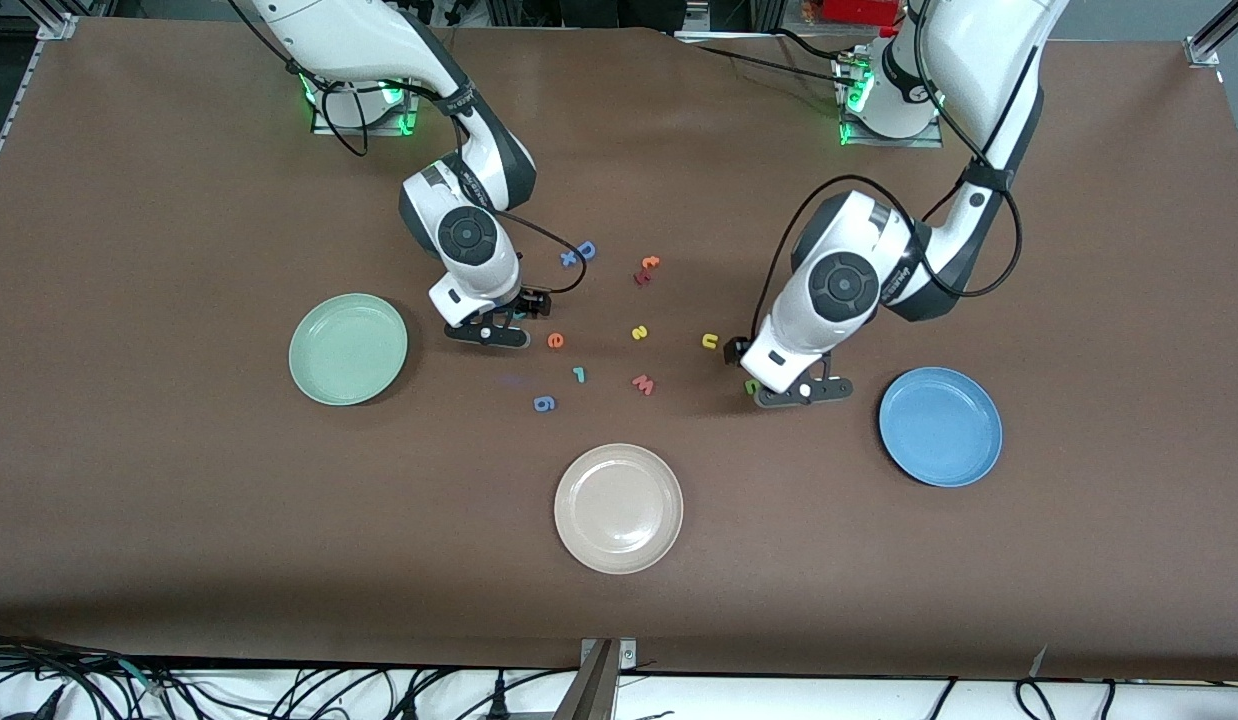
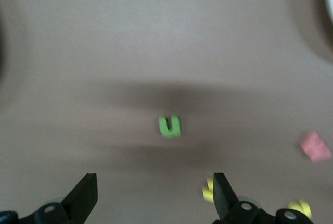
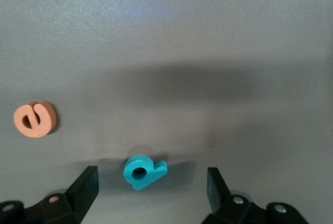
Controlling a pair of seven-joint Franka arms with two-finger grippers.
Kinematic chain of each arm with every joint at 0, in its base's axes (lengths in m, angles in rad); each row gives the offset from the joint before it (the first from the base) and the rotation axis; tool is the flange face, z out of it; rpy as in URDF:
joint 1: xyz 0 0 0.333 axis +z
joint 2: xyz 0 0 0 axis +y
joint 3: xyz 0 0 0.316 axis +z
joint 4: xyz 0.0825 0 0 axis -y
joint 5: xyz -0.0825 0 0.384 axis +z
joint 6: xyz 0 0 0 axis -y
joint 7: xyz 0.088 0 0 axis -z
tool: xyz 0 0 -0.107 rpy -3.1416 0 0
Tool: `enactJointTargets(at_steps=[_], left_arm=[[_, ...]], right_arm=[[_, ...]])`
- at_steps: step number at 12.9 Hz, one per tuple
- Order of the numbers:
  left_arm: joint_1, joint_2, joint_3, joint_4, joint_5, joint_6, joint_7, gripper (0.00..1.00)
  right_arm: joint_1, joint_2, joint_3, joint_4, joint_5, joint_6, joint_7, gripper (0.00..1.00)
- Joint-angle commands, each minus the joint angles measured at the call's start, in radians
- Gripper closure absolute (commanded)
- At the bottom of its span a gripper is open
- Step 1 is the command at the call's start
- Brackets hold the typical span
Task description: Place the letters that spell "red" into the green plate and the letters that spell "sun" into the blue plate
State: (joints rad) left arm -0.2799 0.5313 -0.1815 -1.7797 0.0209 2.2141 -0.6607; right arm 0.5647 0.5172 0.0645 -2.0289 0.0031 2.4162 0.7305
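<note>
Right end effector [image 3: 148, 190] hangs low over the small teal foam d [image 3: 143, 171], fingers wide, letter between them, not gripped. Left end effector [image 2: 155, 195] is also wide, well above the olive-green n [image 2: 169, 126].

Letters look light, stiff, thin and easy to knock aside; pinch across the flat sides, centred.

Front view shows the layout: orange e [image 1: 556, 341], teal r [image 1: 579, 375], yellow s [image 1: 639, 332] and yellow u [image 1: 710, 342] on the brown bench [image 1: 179, 500], pale green plate [image 1: 348, 349] and blue plate [image 1: 940, 426] both empty. It hides d; only the wrist views show finger-to-letter alignment.
</note>
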Motion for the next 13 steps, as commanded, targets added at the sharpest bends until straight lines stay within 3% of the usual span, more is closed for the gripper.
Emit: enactJointTargets(at_steps=[1,3,5,8,13], left_arm=[[0.001,0.059,0.011,0.006,-0.013,0.082,-0.098,0.02],[-0.002,0.093,0.011,0.008,-0.013,0.124,-0.148,0.03],[-0.012,0.108,0.011,0.008,-0.013,0.13,-0.161,0.1],[-0.016,0.14,0.011,0.006,-0.01,0.16,-0.163,0.11],[-0.032,0.162,0.011,0.002,-0.004,0.168,-0.163,0.19]], right_arm=[[0.014,0.003,-0.008,-0.007,0.009,0.017,0.01,0.16],[0.018,0.007,-0.008,-0.007,0.009,0.018,0.01,0.19],[0.02,0.009,-0.008,-0.007,0.009,0.03,0.01,0.19],[0.021,0.021,-0.008,-0.008,0.009,0.057,0.01,0.2],[0.023,0.018,-0.008,-0.017,0.008,0.058,0.009,0.56]])
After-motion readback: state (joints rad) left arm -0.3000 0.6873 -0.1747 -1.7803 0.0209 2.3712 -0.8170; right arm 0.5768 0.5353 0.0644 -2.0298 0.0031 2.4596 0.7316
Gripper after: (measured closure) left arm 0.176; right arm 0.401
